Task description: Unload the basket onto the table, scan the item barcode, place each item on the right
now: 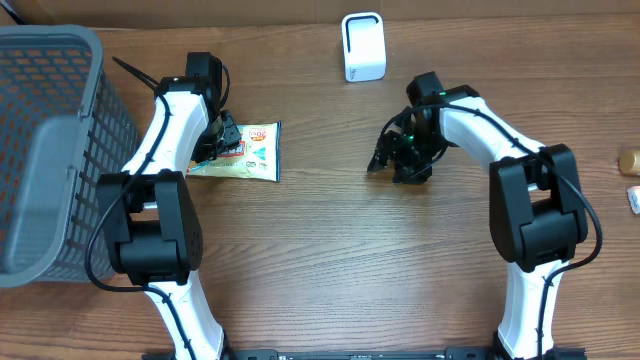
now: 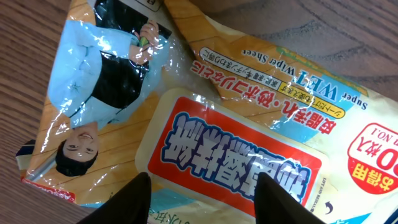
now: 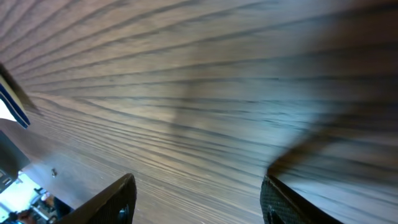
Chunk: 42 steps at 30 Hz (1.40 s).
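The item is a flat pack of wet wipes [image 1: 247, 152], yellow with a red label. It lies on the wooden table left of centre, and no barcode shows on its upper face. My left gripper [image 1: 222, 140] hovers over the pack's left end. In the left wrist view the pack [image 2: 236, 106] fills the frame, and the left gripper [image 2: 205, 202] is open, its dark fingertips [image 2: 134, 199] spread above the label. A white scanner [image 1: 362, 46] stands upright at the back centre. My right gripper [image 1: 398, 162] is low over bare wood in front of the scanner, open and empty [image 3: 199, 199].
A large grey mesh basket [image 1: 45, 150] fills the left side, close to the left arm. At the right edge there is a small brown object [image 1: 629, 160] and a white one [image 1: 634, 198]. A thin black strap [image 1: 135, 72] lies by the basket.
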### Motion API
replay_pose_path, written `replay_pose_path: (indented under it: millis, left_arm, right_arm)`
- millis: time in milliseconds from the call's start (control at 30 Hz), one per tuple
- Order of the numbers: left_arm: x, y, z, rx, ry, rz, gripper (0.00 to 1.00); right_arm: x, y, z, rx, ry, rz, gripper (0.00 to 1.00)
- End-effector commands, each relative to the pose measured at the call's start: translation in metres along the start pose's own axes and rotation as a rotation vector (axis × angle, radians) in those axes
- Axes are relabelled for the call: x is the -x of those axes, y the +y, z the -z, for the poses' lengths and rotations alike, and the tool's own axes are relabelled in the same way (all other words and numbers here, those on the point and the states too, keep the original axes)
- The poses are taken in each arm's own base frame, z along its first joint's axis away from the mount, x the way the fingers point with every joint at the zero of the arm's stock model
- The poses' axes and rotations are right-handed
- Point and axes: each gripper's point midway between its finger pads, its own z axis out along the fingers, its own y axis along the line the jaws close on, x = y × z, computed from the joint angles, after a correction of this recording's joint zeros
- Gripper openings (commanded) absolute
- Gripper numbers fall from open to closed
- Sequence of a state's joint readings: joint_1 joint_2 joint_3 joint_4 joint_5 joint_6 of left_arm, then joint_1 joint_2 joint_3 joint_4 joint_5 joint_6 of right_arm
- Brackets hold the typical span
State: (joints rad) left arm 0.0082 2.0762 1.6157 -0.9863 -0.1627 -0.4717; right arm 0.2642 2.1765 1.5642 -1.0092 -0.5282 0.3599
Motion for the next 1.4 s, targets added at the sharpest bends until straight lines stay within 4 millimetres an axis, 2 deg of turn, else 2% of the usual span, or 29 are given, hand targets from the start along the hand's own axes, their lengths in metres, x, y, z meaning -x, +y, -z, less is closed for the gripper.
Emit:
replay_pose_path:
  millis: [0,267,767,900,1067,1167,1367]
  left_arm:
    - [-0.004,0.000,-0.001,-0.002,0.009,-0.010,0.52]
    - [-0.004,0.000,-0.001,-0.003,0.010,-0.010,0.59]
    - [-0.002,-0.002,-0.001,-0.008,0.004,-0.010,0.64]
    - [-0.003,-0.014,-0.001,-0.075,0.011,-0.101,0.64]
    - [-0.003,-0.015,0.001,-0.083,0.011,-0.134,0.65]
    - [-0.003,-0.016,0.005,-0.090,0.020,-0.135,0.64]
    - [0.005,-0.017,0.031,-0.104,0.014,-0.134,0.63]
  right_arm:
    - [0.009,-0.006,0.016,0.024,-0.025,-0.003,0.65]
    - [0.012,-0.019,0.024,0.024,-0.024,-0.047,0.66]
    - [0.013,-0.019,0.024,0.026,-0.029,-0.046,0.72]
    - [0.015,-0.018,0.024,0.026,-0.034,-0.043,0.74]
    - [0.016,-0.019,0.024,0.020,-0.040,-0.040,0.74]
    - [0.016,-0.019,0.024,0.021,-0.040,-0.040,0.75]
    - [0.017,-0.019,0.024,0.022,-0.042,-0.034,0.75]
